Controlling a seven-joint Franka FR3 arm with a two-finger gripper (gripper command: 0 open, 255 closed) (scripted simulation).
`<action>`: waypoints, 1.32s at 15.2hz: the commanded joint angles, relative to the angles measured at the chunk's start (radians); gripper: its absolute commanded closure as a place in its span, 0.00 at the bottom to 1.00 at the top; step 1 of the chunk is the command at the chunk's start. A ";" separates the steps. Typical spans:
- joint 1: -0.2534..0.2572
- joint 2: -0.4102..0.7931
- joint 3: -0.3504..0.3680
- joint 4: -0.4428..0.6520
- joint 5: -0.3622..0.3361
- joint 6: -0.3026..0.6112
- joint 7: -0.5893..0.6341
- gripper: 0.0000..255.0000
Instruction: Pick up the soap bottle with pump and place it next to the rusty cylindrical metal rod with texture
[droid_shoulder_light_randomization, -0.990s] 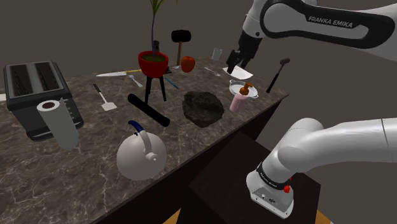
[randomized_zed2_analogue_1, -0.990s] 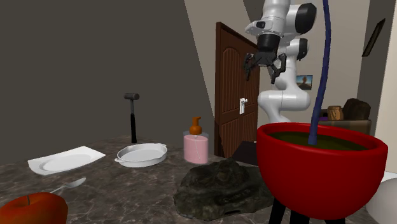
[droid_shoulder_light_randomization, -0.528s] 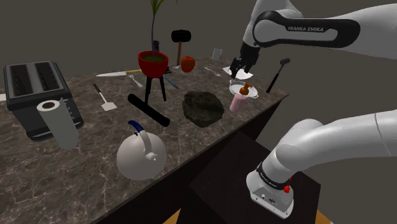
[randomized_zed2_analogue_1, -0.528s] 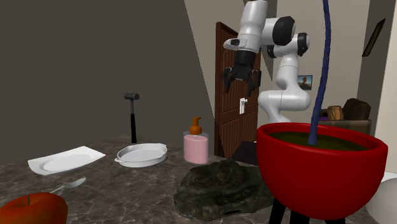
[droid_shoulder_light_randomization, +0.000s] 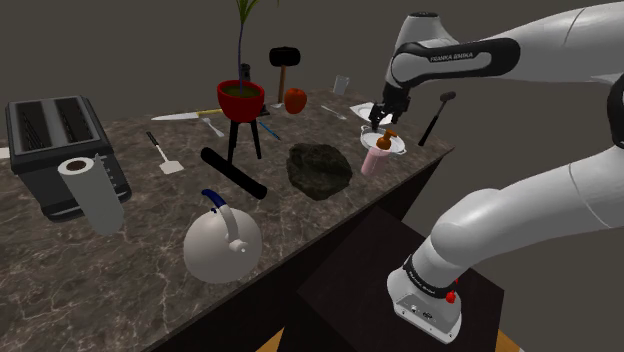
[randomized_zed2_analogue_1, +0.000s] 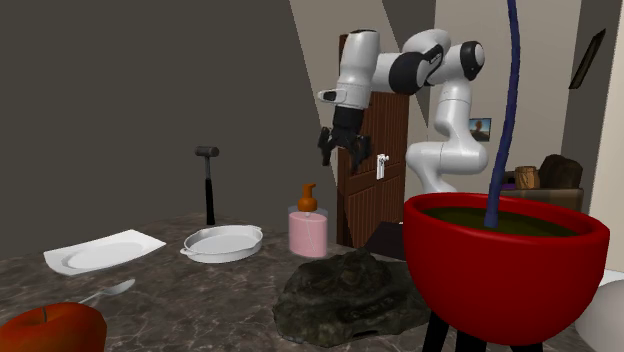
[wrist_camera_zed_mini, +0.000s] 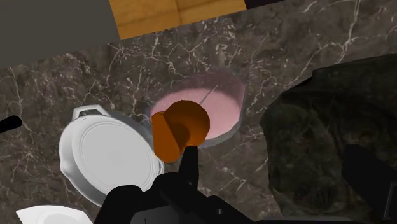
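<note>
gripper (randomized_zed2_analogue_1: 338, 150): fingers spread, holding nothing | soap bottle (randomized_zed2_analogue_1: 308, 228): almost straight below the hand, not touching | long axis upright, pump toward the hand

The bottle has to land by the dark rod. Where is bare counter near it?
Bare counter lies between the rod and the rock, and a wider patch between rod, kettle and paper roll. Crowded beyond it, round the red pot.

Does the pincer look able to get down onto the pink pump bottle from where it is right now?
Probably yes. The pincer hangs open above the soap bottle with only air between; the white pan and dark rock sit beside it, apart from it.
</note>
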 joint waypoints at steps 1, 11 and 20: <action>-0.017 0.052 -0.030 0.009 -0.013 0.034 -0.011 0.00; -0.060 0.216 -0.118 0.013 -0.033 0.179 -0.048 0.00; -0.062 0.238 -0.126 -0.003 -0.034 0.217 -0.050 0.00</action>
